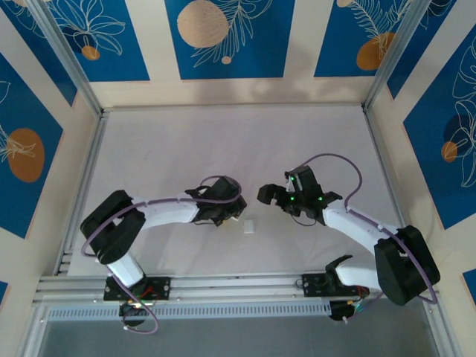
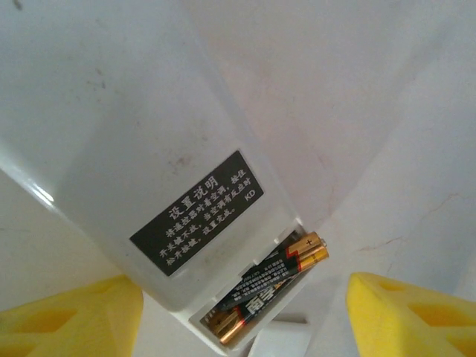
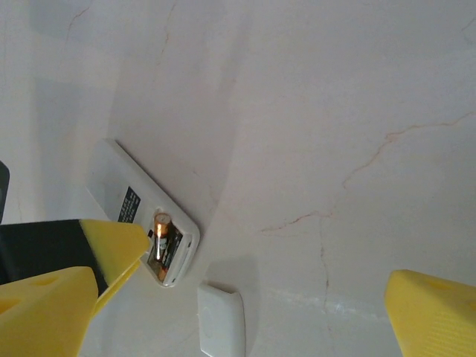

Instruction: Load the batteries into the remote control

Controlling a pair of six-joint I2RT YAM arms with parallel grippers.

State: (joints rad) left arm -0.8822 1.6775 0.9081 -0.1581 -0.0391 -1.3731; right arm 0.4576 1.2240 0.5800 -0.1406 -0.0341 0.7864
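The white remote control [image 2: 149,149] lies back-up on the table, with a black label [image 2: 195,212] and its battery bay uncovered. Two dark batteries [image 2: 268,286] with gold ends lie side by side in the bay. My left gripper [image 2: 242,327] hangs just above that end, open, one yellow finger [image 2: 71,320] at each side of the remote. In the right wrist view the remote control [image 3: 123,186] and the batteries [image 3: 165,245] are at the left. My right gripper [image 3: 245,312] is wide open and holds nothing. From above, the left gripper [image 1: 225,216] and the right gripper [image 1: 274,196] face each other at mid-table.
A small loose white cover piece [image 3: 222,320] lies on the table just past the remote's open end, showing from above as the cover piece [image 1: 249,225] between the two grippers. The tabletop [image 1: 223,141] is white, with walls on three sides.
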